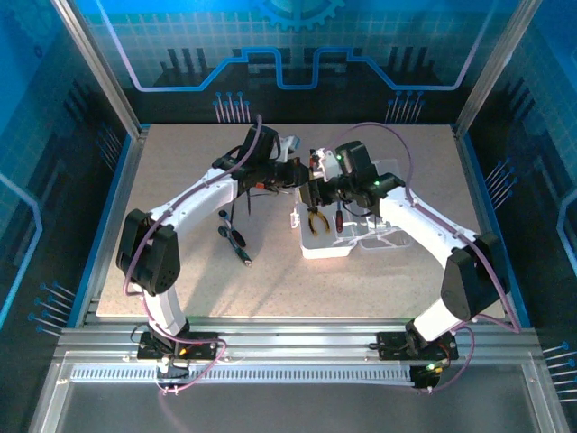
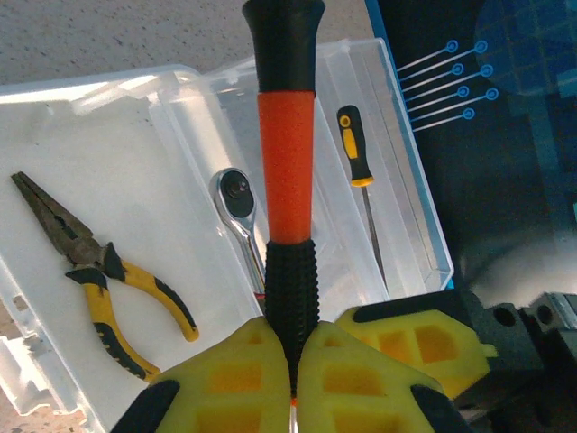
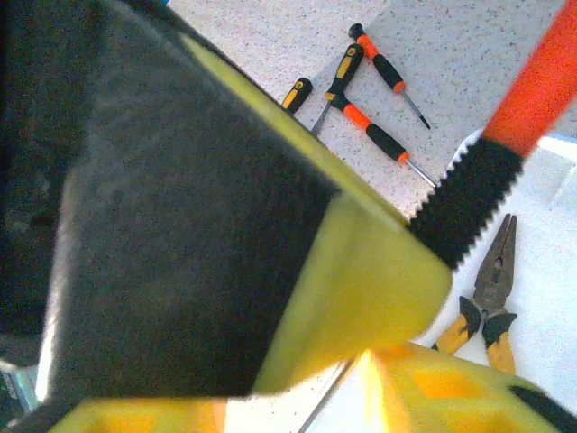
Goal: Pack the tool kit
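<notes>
The tool kit case [image 2: 135,171] lies open toward the right edge of the counter [image 1: 180,271]. Your left pincer [image 2: 293,361] pinches an orange-black screwdriver [image 2: 287,171]. The right pincer is partly open and grips nothing yet.

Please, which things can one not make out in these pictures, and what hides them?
- Left wrist view: the working end of the orange-and-black tool is hidden under the left pincer, which grips it.
- Left wrist view: the lower handle of the ratchet is hidden behind that tool.
</notes>
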